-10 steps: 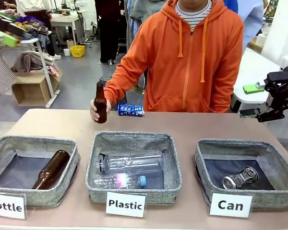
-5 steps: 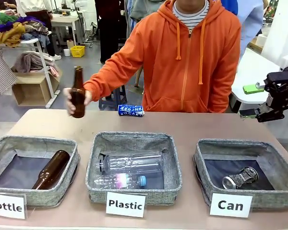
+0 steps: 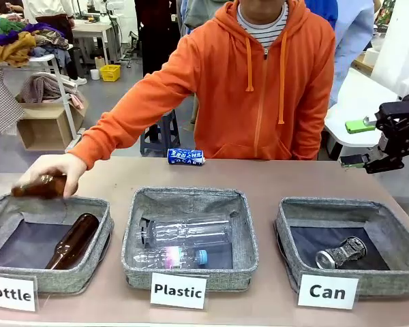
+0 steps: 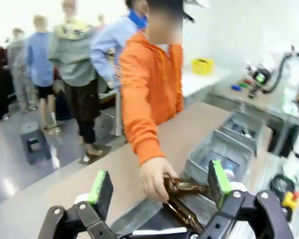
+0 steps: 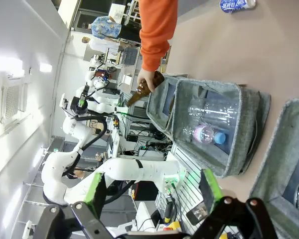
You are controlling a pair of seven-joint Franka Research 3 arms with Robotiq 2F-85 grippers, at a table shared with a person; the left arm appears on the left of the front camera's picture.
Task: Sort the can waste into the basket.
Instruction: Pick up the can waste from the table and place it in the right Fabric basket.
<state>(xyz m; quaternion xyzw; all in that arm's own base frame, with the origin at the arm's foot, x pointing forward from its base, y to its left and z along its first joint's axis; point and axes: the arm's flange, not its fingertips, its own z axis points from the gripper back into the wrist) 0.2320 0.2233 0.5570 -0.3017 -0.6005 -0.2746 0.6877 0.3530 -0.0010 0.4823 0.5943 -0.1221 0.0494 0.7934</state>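
- As the blue can (image 3: 185,157) lies at twelve o'clock, outside the four o'clock basket (image 3: 341,204), it awaits sorting.
- The left gripper (image 4: 159,179) and right gripper (image 5: 153,186) gape wide, empty.

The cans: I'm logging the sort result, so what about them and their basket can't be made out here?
- blue can: front view, lettering too small to read; right wrist view, cut off by the top edge.
- silver can: right wrist view, cut off by the right edge.
- basket: front view, near strip of its floor hidden by its own front wall.
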